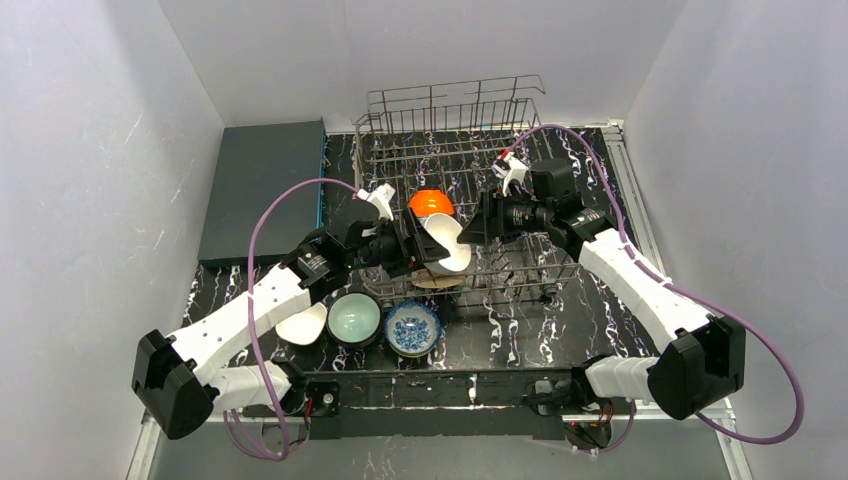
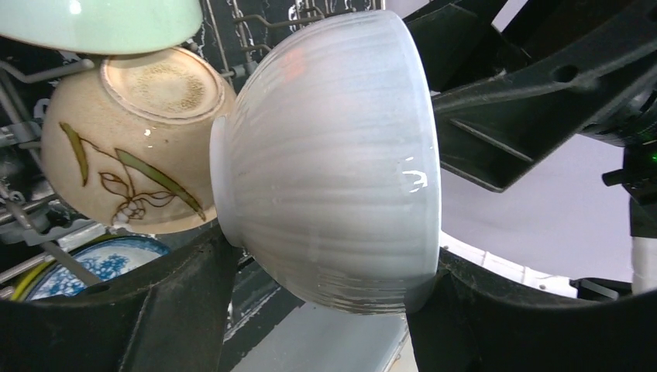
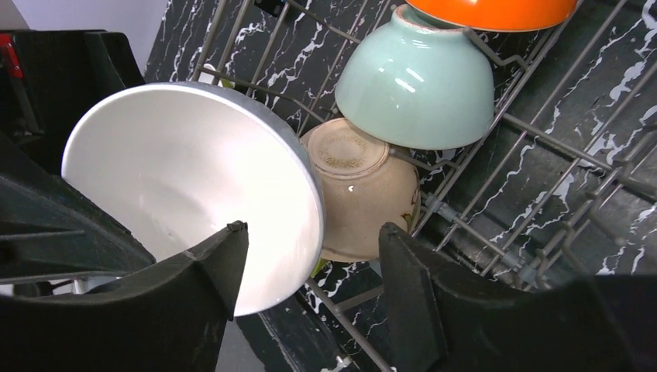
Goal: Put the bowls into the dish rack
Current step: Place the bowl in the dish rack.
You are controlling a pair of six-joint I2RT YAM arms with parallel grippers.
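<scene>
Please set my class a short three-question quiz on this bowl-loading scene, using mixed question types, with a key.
1. True or false: the right gripper is clamped on the white bowl held over the dish rack.
2. Which bowl stands on the table outside the rack? A orange; B blue-and-white patterned; C tan with a leaf drawing.
3. Fill in: the left gripper grips the ____ bowl.
Key: 1 false, its jaws stand open; 2 B; 3 white.

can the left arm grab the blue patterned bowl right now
Probably not yet: the left fingers are shut on the white bowl over the dish rack. The patterned bowl sits uncovered on the table, close to that arm.
</scene>
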